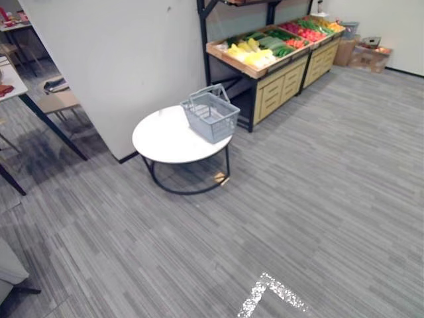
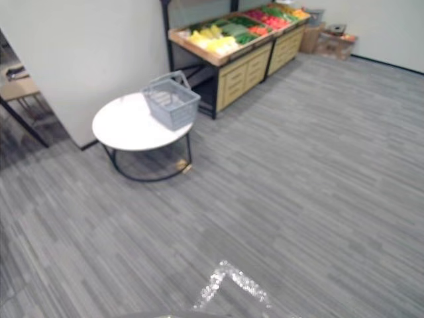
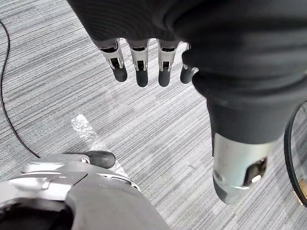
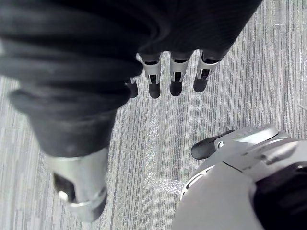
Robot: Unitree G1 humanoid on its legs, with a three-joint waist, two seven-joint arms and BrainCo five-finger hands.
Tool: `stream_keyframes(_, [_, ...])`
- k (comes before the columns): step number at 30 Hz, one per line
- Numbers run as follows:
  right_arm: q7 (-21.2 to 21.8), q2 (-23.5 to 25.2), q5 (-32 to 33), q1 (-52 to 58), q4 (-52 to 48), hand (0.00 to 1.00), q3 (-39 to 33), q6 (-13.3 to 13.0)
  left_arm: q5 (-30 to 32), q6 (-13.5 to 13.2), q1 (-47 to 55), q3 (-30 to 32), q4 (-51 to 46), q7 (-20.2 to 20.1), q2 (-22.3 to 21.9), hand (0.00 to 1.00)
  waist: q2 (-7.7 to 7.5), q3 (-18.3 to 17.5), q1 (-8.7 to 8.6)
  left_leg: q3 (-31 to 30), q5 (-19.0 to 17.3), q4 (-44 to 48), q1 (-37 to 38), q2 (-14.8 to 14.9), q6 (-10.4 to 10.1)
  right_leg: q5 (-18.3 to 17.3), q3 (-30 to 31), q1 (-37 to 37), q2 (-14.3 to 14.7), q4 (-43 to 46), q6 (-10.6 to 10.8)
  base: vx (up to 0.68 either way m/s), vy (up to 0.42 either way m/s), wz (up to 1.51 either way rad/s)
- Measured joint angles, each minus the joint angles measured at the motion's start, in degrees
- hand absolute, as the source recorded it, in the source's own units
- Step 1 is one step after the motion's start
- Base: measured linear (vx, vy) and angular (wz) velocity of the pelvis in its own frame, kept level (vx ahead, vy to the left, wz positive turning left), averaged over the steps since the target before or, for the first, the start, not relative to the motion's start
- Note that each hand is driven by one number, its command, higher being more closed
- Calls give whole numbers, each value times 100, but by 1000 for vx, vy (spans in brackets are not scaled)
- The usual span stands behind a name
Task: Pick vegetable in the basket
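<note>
Left eye view: the vegetables lie in the sloped tray of a wooden stand, far ahead and right of centre
Grey wire basket: handles up, on the right edge of a round white worktop, just before the stand's near end; it looks empty
Left hand: hangs over the carpet, fingers straight and slack, holding nothing
Right hand: the same, loose and empty, above the carpet
Key relation: stand and basket are well apart from both hands, forward across open floor (a walk comes first, I judge, before any reach); the tray's long axis runs away to the right, with yellow produce at the near end, then green, then red
Nearer arm: the basket sits left of centre, so probably the left, by a slight margin
Writing: none readable
</note>
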Motion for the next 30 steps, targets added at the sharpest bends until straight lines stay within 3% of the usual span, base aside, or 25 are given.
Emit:
stream_keyframes(5, [1, 34, -1, -13, -14, 0, 0, 0, 0, -89, 13, -5, 0, -92, 3, 0, -60, 38, 1, 8, 4, 7, 4, 17, 7, -5, -1, -5, 11, -2, 2, -63, -49, -2])
stream_keyframes(30, [-47, 51, -12, -22, -23, 0, 1, -53, 9, -89, 5, 104, -1, -29, -5, 0, -55, 36, 2, 44, 4, -101, 83, 28, 7, 0, 7, 2, 34, -6, -5, -2, -22, 0])
